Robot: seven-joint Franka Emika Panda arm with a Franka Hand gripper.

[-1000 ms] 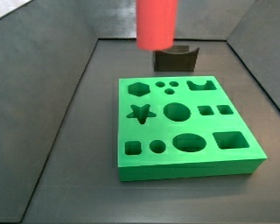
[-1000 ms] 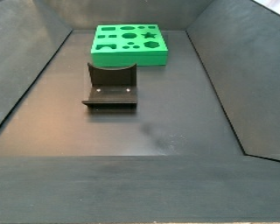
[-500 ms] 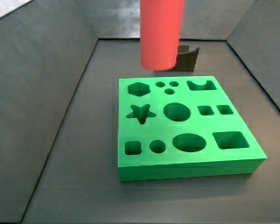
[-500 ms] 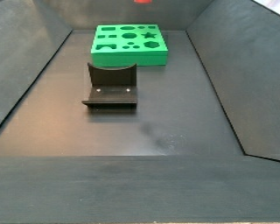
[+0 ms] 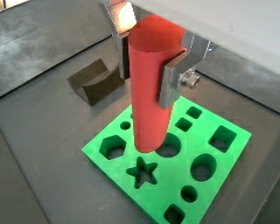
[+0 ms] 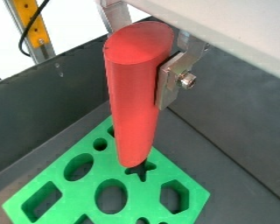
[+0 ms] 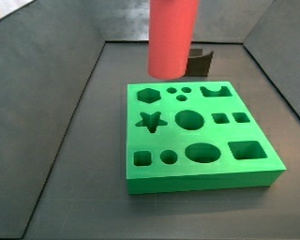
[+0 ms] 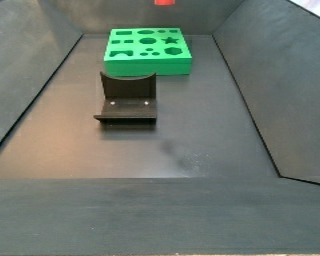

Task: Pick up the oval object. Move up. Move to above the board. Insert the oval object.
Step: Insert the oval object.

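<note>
We had the tool (image 5: pixel 154 66) clamped on the smooth red oval peg (image 5: pixel 150 92), which hung upright over the bright green holed board (image 7: pixel 197 136). Since a second ago it had come lower toward the board's far edge; insertion not started.

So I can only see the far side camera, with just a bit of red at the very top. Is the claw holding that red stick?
Observer: Yes. In both wrist views the gripper is shut on the oval object, held upright.
Operator: Is it over the green thing?
Observer: Yes, it hangs above the board, not in any hole yet.
Operator: What holes can you see?
Observer: A star hole lies near the peg's lower end in a wrist view.
Operator: And that dark thing?
Observer: The fixture stands beside the board, apart from it.
</note>
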